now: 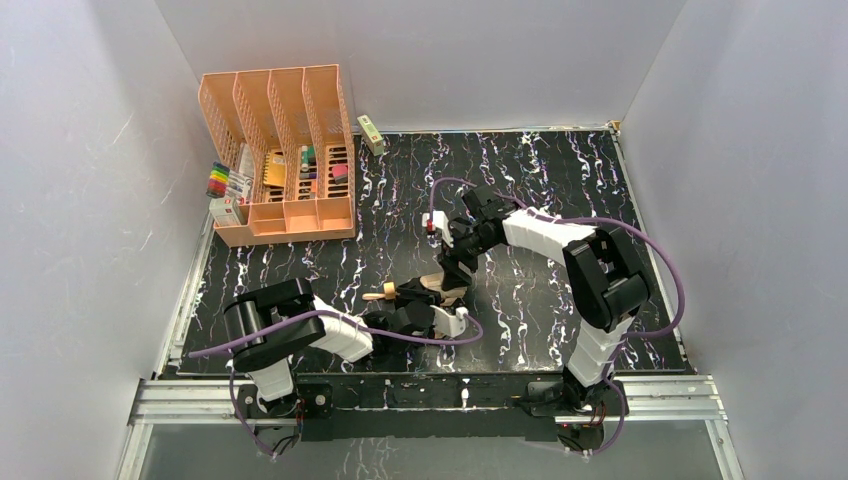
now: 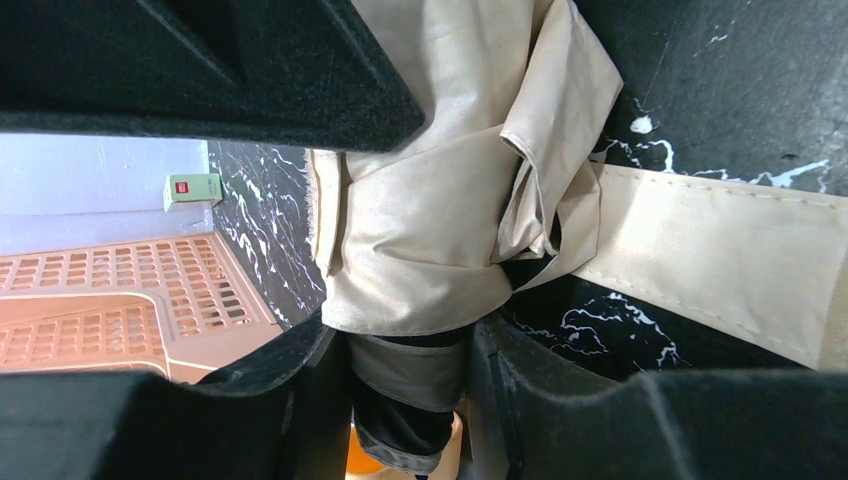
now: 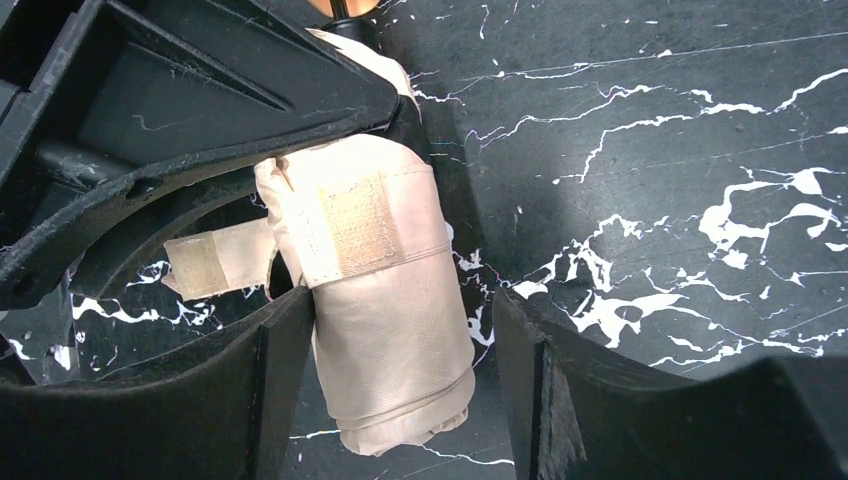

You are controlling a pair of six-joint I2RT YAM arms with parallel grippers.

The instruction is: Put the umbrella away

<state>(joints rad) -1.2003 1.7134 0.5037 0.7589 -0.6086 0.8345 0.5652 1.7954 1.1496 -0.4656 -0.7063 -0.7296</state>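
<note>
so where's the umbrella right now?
Top view: the umbrella lies near the front centre of the table, between the two arms. The left hand grips it, and the right hand is open around it.

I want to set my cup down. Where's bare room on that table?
Bare: the far right of the mat, between the right arm and back wall, and the strip between organizer and umbrella. Crowded: the near middle, where the left gripper and right gripper meet at the umbrella.

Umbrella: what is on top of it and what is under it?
Its strap sticks out beside the umbrella, velcro patch up. Around it only black marbled table shows; the spot directly underneath is covered.
</note>
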